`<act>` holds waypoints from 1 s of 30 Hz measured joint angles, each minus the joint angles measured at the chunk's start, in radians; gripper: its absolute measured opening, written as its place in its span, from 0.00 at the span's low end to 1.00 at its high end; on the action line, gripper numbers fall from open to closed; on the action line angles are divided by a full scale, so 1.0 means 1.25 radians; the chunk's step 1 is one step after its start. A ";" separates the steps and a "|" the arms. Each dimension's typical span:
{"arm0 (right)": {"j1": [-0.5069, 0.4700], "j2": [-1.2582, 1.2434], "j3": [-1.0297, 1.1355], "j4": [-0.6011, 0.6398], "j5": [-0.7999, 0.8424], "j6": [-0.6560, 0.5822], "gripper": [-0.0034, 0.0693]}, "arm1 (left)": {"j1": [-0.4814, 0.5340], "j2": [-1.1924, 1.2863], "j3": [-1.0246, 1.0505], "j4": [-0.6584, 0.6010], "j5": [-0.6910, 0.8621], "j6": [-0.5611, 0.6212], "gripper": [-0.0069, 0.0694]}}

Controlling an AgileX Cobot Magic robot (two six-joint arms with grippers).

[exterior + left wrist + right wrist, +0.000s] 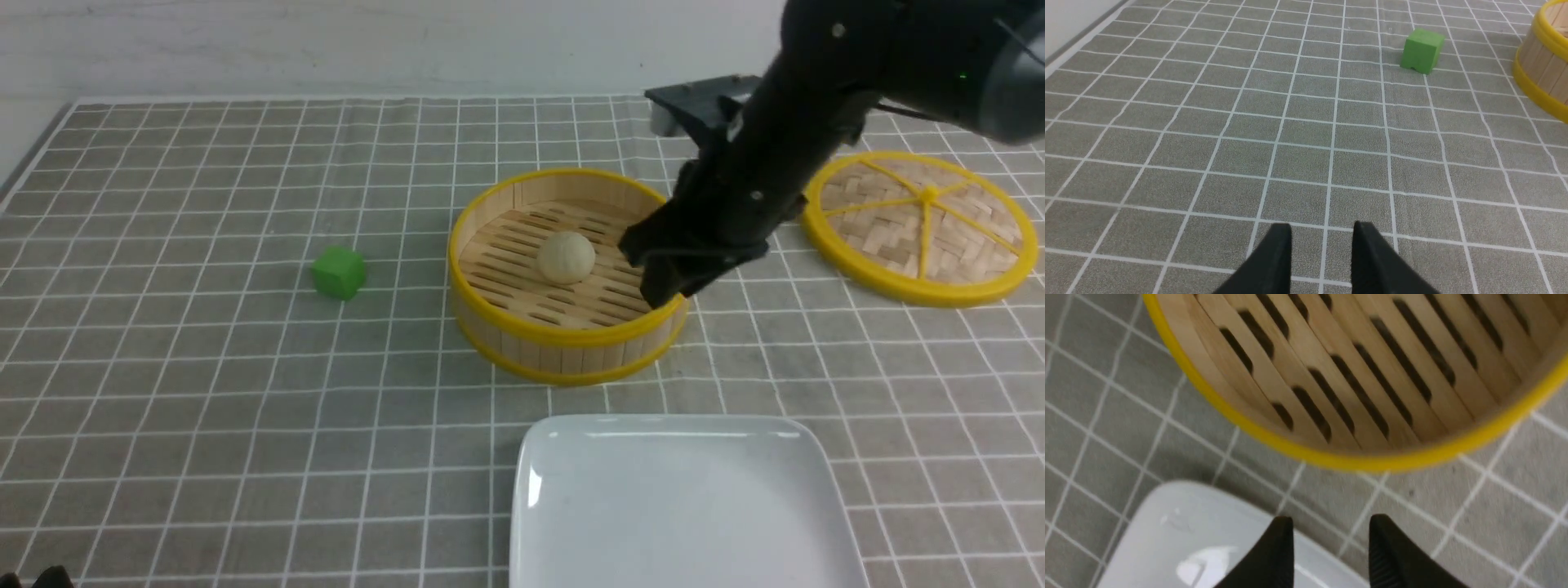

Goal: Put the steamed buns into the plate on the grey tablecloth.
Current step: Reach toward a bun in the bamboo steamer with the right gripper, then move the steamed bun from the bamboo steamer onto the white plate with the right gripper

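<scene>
Presently the small round off-white steamed bun [566, 256] sits at the centre of the yellow-rimmed round bamboo steamer [563, 353], untouched. The right gripper [665, 282] hangs over the steamer's right rim, jaws modestly parted, holding nothing. Advised: move inward over the bun, widen the jaws, descend and close gently, as dough likely deforms. The glossy white rounded-square plate [682, 506] lies just in front of the steamer on the grey grid-lined tablecloth [204, 392], its near edge cut off. The left gripper [1323, 230], well left of the steamer, is narrowly parted and empty. The right wrist view misses the bun.
</scene>
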 joint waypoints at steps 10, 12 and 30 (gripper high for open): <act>0.037 0.217 -0.282 -0.031 -0.055 0.044 0.58 | 0.000 0.000 0.000 0.000 0.000 0.000 0.41; 0.037 0.235 -0.297 -0.052 -0.079 0.060 0.62 | 0.000 0.000 0.000 0.000 0.000 0.000 0.41; 0.037 0.204 -0.330 -0.099 0.047 0.073 0.08 | 0.000 0.000 0.000 0.000 0.000 0.000 0.41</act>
